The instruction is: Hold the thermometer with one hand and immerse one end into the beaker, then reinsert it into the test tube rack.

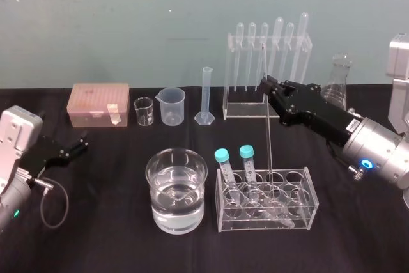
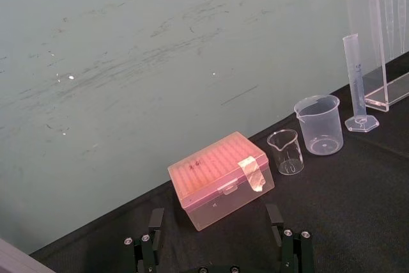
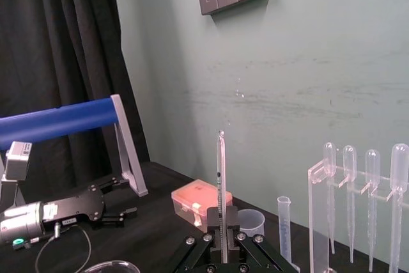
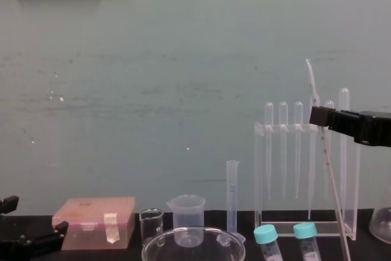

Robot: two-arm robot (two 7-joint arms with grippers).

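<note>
Here our right gripper (image 1: 266, 85) pinches the thermometer (image 1: 268, 139) high on its stem. The rod stands near upright, its top tipped to our left and its lower end down among the cells of the low stand (image 1: 300, 218). The beaker (image 1: 172, 105) lies well to our left of the rod, about level with the low stand. The tall rack (image 1: 227, 81) stands just behind the gripper. Our left gripper (image 1: 75, 147) rests spread and idle at far left.
</note>
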